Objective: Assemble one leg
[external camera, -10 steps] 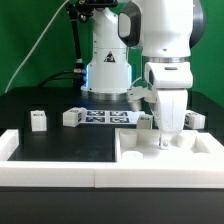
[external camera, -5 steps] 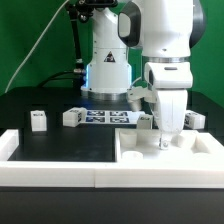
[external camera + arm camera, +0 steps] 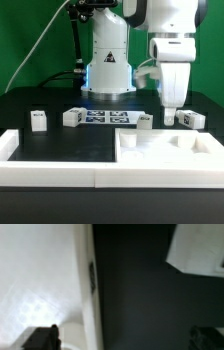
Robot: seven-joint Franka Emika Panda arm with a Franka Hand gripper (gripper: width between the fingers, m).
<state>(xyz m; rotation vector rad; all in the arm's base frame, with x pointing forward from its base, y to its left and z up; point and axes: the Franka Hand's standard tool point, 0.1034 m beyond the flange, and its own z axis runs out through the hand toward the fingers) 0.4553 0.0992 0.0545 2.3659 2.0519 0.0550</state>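
Observation:
My gripper [image 3: 168, 108] hangs open and empty above the far edge of the large white panel [image 3: 150, 155] at the exterior view's right. Several small white legs with marker tags stand on the black table: one [image 3: 38, 120] at the left, one [image 3: 72, 116] beside the marker board, one [image 3: 145, 120] just left of my gripper and one [image 3: 188, 118] just right of it. In the wrist view my gripper [image 3: 125, 333] shows only its dark fingertips [image 3: 42, 336], wide apart with nothing between them. They are over the panel's edge [image 3: 40, 280] and the dark table.
The marker board [image 3: 105, 117] lies in front of the robot base [image 3: 108, 70]. A low white rim [image 3: 50, 172] runs along the table's front, with a raised end [image 3: 8, 143] at the left. A blurred white piece [image 3: 200, 249] shows in the wrist view.
My gripper has risen from the panel, where its fingertips were down inside the rim, and moved slightly toward the exterior view's right. The legs on the table have not moved.

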